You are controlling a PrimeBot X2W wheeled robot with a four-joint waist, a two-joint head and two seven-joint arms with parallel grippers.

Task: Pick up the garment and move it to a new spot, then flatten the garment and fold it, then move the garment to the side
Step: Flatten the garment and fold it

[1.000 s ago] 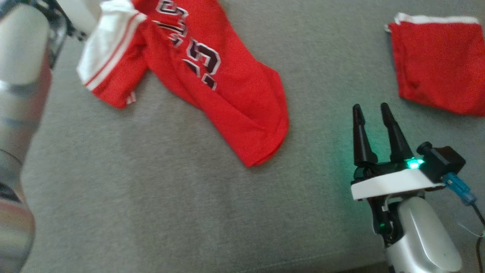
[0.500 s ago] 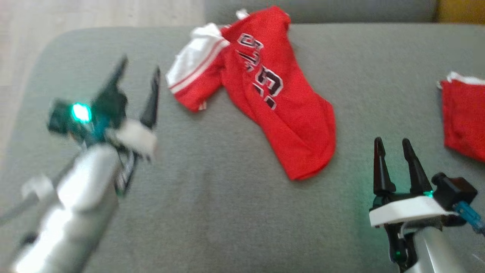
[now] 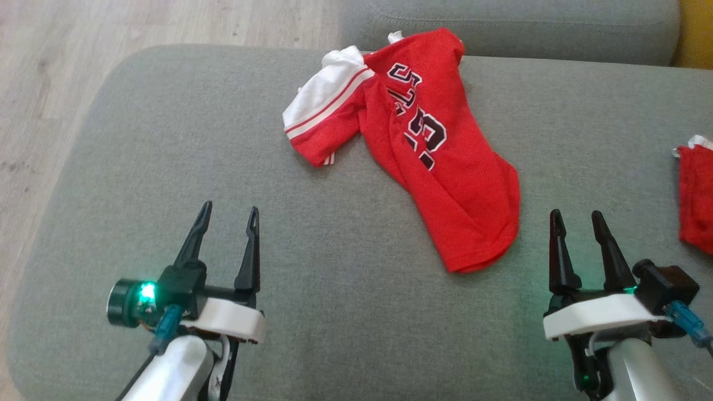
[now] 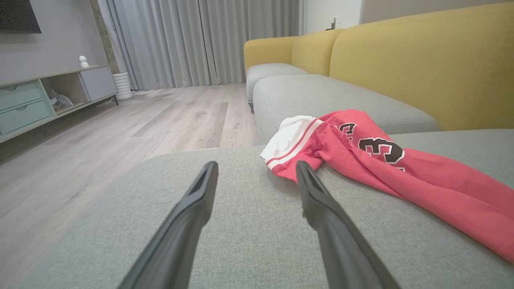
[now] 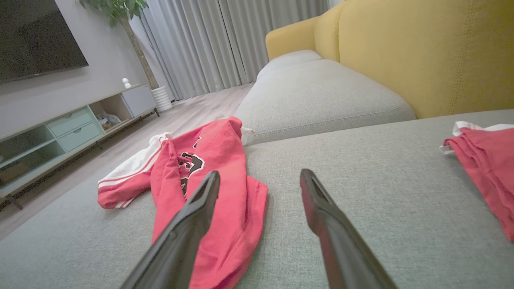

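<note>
In the head view the whole picture had shifted within the last second, so the camera had moved, not the things. The garment [image 3: 445, 167] had kept its crumpled shape and its place on the grey sofa [image 3: 167, 139]. It lay in the upper middle of the frame, with a white sleeve toward the upper left and the hem toward the lower right.

The real change was the left arm. A second ago only a pale forearm stood at the left edge. Half a second ago the left gripper [image 3: 230, 207] was a blur at the middle left. Now it was at the lower left, sharp, with its fingers spread and empty. The right gripper [image 3: 575, 212], at the lower right near the hem, was also spread and empty. A second red cloth [image 3: 696, 195] lay at the right edge.

I judged that both arms were now ready, but the first pick-up had not yet begun.
</note>
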